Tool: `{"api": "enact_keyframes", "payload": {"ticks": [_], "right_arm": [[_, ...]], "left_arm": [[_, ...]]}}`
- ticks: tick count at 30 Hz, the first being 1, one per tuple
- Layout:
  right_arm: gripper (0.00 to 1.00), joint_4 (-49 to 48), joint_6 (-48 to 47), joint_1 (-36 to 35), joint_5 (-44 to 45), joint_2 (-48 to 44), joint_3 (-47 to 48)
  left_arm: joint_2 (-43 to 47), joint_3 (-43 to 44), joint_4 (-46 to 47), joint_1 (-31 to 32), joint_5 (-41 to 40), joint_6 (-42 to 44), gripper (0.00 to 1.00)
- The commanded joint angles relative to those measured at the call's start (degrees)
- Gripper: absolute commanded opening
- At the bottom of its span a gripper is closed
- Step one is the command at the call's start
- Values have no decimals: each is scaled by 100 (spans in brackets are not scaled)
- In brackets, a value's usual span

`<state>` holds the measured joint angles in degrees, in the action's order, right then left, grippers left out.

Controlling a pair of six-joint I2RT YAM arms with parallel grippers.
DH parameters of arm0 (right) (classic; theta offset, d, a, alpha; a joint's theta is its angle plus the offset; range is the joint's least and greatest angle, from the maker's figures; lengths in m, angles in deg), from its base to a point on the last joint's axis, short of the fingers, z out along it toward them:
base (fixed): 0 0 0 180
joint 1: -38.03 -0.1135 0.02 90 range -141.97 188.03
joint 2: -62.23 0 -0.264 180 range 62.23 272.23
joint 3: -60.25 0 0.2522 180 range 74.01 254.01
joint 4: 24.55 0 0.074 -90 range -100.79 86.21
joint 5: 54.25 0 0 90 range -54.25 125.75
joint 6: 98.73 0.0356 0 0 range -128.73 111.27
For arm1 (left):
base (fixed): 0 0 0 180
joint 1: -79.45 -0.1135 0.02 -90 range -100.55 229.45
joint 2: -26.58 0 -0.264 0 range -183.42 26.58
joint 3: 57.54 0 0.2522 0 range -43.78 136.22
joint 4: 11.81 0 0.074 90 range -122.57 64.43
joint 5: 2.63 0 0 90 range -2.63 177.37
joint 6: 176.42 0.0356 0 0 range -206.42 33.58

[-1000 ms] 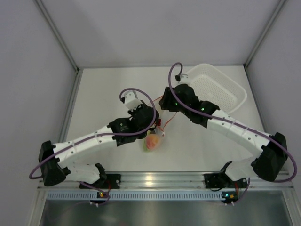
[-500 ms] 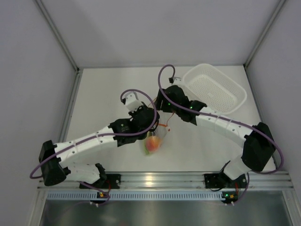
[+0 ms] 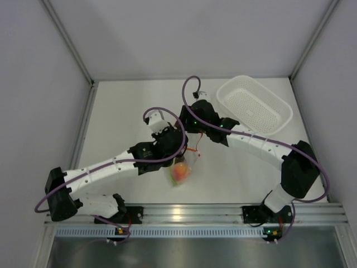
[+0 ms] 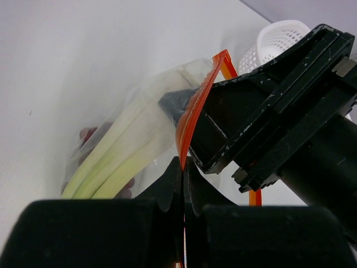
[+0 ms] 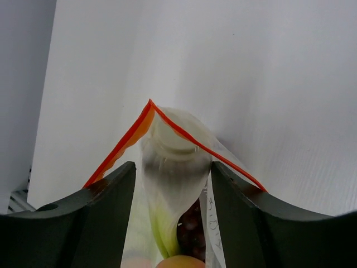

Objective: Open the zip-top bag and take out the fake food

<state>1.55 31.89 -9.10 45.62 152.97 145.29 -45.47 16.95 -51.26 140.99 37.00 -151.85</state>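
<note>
The white worktop [image 3: 122,111] sits between plain pale walls. My left gripper [image 4: 183,170] is pinched together on the orange zipper strip [image 4: 192,111] of the zip-top bag [image 4: 146,139], which lies just beyond its fingertips. My right gripper [image 5: 173,166] stands spread apart, with the bag's gaping mouth between its fingers. Past them, inside the bag, I see the green stalk [image 5: 159,223], dark grapes [image 5: 192,226] and orange fruit [image 5: 179,261].

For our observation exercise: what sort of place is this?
Probably a robotics lab test cell: a white table walled by plain grey panels, two arms bolted to an aluminium rail, and a zip-top bag of fake food.
</note>
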Motion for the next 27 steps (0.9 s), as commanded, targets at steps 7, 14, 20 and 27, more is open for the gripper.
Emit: {"api": "enact_keyframes", "payload": {"ticks": [7, 14, 20, 27], "right_arm": [[71, -109, -195, -138, -337, 102, 237], [66, -47, -160, -208, -187, 584, 439], [27, -345, -142, -235, -108, 445, 307], [14, -189, -362, -322, 269, -91, 175]], "left_arm": [[394, 44, 196, -212, 247, 434, 0], [429, 176, 214, -230, 457, 566, 0], [534, 80, 222, -230, 423, 601, 0], [692, -43, 187, -335, 246, 795, 0]]}}
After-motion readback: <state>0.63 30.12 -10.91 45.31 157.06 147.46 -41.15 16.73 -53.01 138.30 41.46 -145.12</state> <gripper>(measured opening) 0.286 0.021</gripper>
